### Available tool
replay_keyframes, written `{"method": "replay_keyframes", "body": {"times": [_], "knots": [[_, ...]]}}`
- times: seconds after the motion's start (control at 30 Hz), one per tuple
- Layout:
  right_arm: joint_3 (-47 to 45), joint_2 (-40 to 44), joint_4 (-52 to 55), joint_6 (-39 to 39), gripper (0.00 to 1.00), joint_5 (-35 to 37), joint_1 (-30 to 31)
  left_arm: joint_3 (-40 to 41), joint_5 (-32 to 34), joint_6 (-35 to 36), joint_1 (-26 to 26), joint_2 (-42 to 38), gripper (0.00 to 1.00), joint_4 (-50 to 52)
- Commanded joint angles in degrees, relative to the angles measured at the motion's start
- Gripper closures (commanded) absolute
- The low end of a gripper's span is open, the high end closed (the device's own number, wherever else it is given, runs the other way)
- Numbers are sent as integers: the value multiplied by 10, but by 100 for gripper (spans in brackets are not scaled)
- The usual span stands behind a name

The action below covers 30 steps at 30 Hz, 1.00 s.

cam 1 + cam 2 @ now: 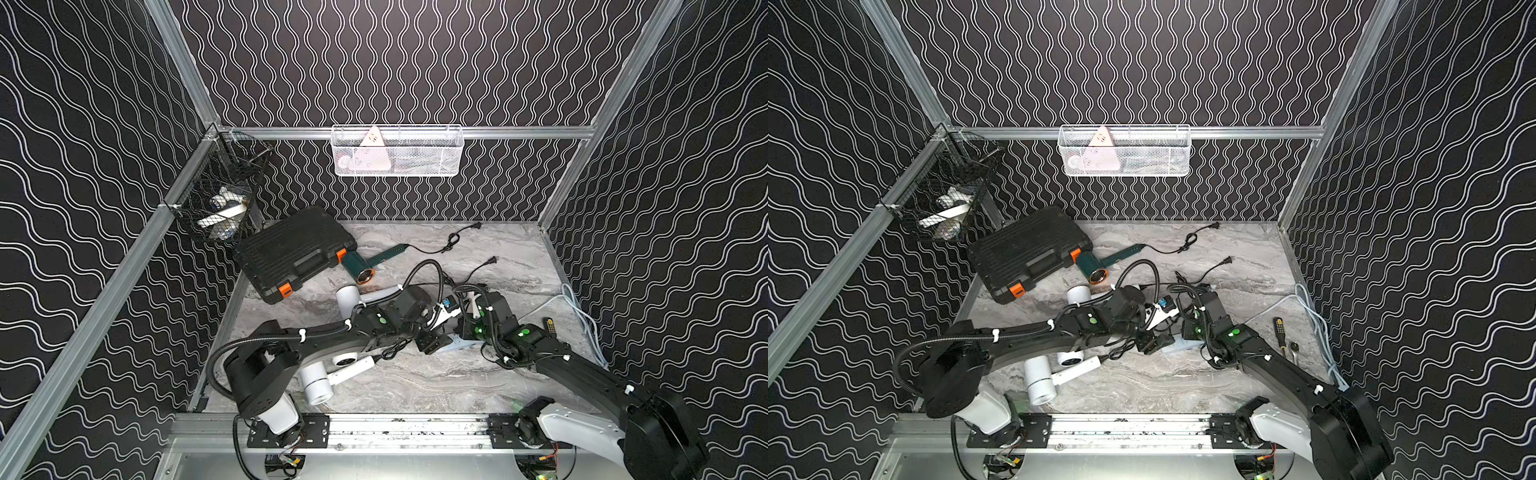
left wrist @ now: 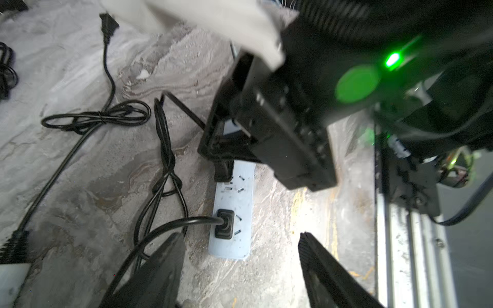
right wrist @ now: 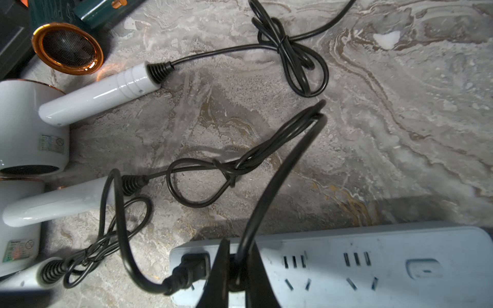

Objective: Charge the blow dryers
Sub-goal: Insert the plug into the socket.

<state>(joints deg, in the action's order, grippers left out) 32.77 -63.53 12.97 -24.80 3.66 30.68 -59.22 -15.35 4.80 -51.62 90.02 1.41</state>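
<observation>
Top views, both: we count 4 blow dryers (image 1: pixel 316 380) on the surface (image 1: pixel 415 390), 3 white and 1 green dryer (image 1: pixel 1090 264), all off the left tool's outer side. 2 loose plugs (image 1: pixel 477 226) lie well beyond both tools.

Left wrist: left tool (image 2: pixel 240 236) is apart and empty over the power strip (image 2: pixel 232 248). 1 plug (image 2: pixel 225 224) is seated just ahead, w/ the 2nd plug (image 2: pixel 223 170) farther ahead.

Right wrist: right tool (image 3: pixel 238 266) is clamped on the 2nd plug. We judge approx. half done.

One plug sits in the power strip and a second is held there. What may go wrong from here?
1. The right gripper is shut on the second plug; withdrawing before it opens may pull that plug out or drag the power strip.
2. The left gripper hangs open near the seated plug and its cord; a careless move might snag the cord and unseat it.
</observation>
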Motion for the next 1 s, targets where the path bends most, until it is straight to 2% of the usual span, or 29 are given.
{"method": "replay_keyframes", "body": {"times": [0.0, 0.27, 0.5, 0.83, 0.97], "knots": [[-5, 0, -16, -2, 100, -8, 1, -4, -13, -48, 1, -48, 26, 19], [-21, 1, -19, 2, 100, -9, 2, -7, -9, -53, 41, -129, 26, 137], [-26, 1, -27, 9, 100, 1, 13, 48, -21, -68, 85, -182, 27, 134], [-24, 1, -32, 3, 100, 63, 17, 53, -22, -63, 92, -212, 27, 163], [-23, -6, -38, 13, 100, 61, 17, 60, -26, -68, 93, -218, 27, 159]]}}
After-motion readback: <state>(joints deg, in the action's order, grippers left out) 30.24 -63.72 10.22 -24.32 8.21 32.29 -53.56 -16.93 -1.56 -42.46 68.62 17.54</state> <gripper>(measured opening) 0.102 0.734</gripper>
